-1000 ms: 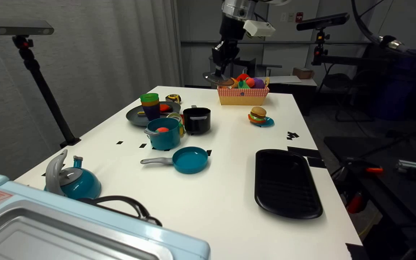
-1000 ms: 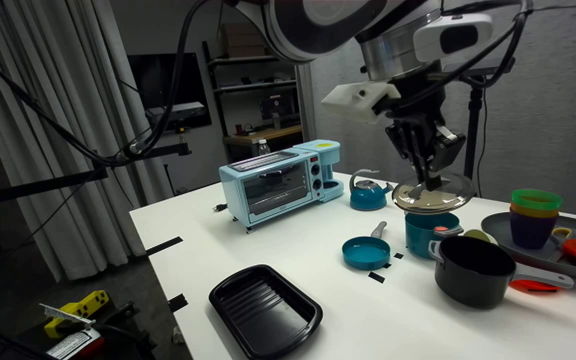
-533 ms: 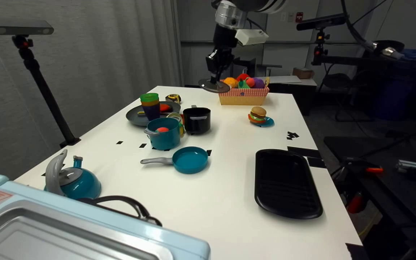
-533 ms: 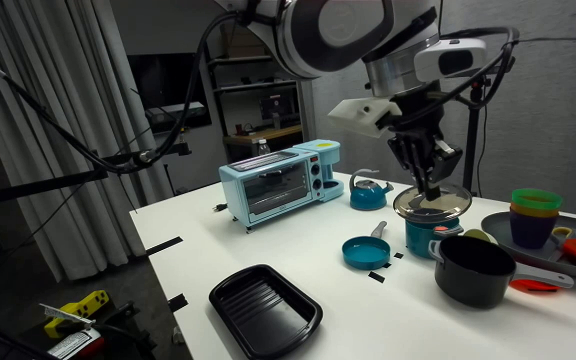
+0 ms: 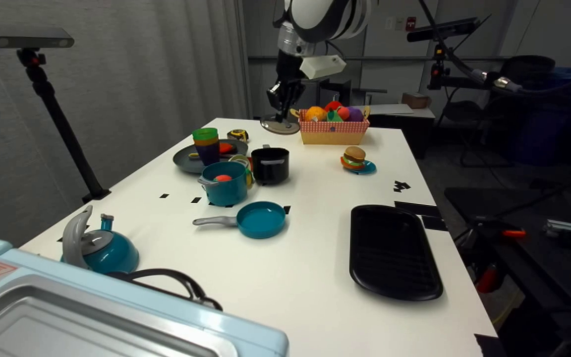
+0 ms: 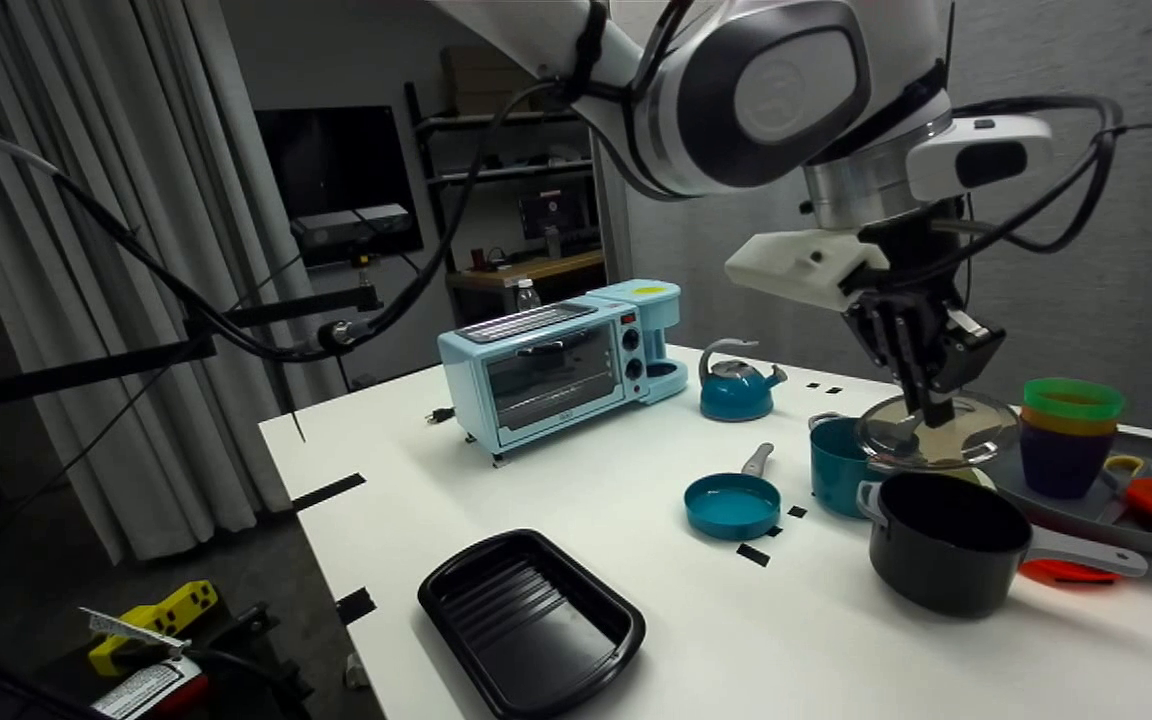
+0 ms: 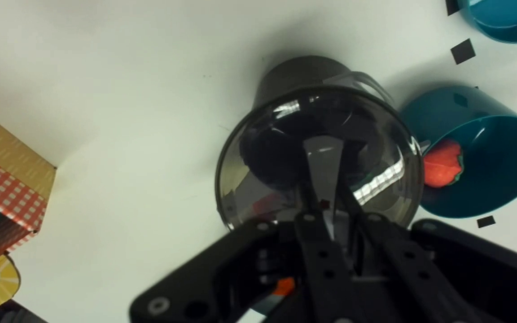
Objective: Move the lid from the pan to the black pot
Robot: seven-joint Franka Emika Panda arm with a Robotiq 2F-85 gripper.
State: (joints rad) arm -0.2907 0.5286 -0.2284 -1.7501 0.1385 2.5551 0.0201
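Tabletop (image 6: 706, 640): teal pot (image 6: 839, 475) near black pot (image 6: 941, 570)

- The bench (image 5: 310, 277) has a white top, and several pieces of black tape (image 5: 414, 208) are fixed flat upon it.
- In an exterior view, the teal pan (image 5: 261, 220) rests near the middle of the frame, its grey handle pointing to the left.
- A little above it stand the teal pot (image 5: 230, 192) and, near this one, the black pot (image 5: 271, 172), both upright.
- At the lower right lies the black tray (image 5: 394, 248); at the lower left stands the kettle (image 5: 114, 255).
- Left of the upper middle are the grey platter (image 5: 183, 161) and the tape measure (image 5: 238, 134).
- The basket (image 5: 332, 137) stands at the upper middle, with the teal saucer (image 5: 368, 168) below it.
- In an exterior view, the light-blue oven (image 6: 556, 378) occupies the centre.
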